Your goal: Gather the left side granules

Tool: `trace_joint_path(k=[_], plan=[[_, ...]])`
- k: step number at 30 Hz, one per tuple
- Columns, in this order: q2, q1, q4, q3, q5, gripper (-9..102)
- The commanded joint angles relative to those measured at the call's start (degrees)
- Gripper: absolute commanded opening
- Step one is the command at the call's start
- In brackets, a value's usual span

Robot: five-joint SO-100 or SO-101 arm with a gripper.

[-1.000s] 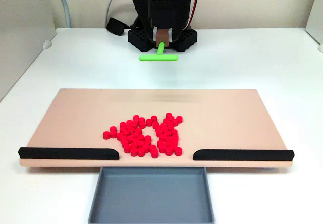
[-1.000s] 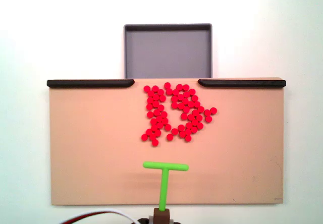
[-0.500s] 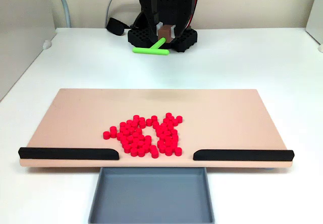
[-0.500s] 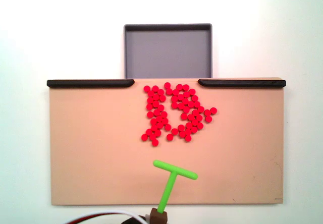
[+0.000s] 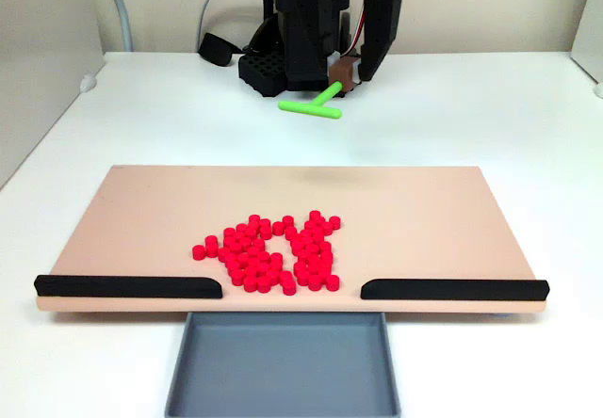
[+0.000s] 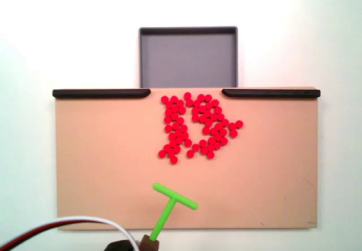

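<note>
While the gripper clamps the green pusher, the grey tray lies bare, granules beside it.

red granules clustered on board, green pusher behind

Table: white, matte; bears everything below.
Board: pale peach rectangle, lying flat on the table, long side parallel to the table's front edge in a fixed view.
Tray: grey, shallow, oblong, on the table, touching the board's front edge at mid-length.
Arm base: black, perforated, at the table's far edge, well apart from the board.
Cable: white, running to the arm base along the far edge.
</note>
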Motion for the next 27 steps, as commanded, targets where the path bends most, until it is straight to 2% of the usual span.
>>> trace_joint_path(k=[1,17,27], plan=[[-0.7,-2.55,0.26,-1.14,3.96,0],[-7.29,-10.9,-0.44,-5.62,27.6,0],[-10.63,-12.22,-0.44,-8.79,35.68,0]])
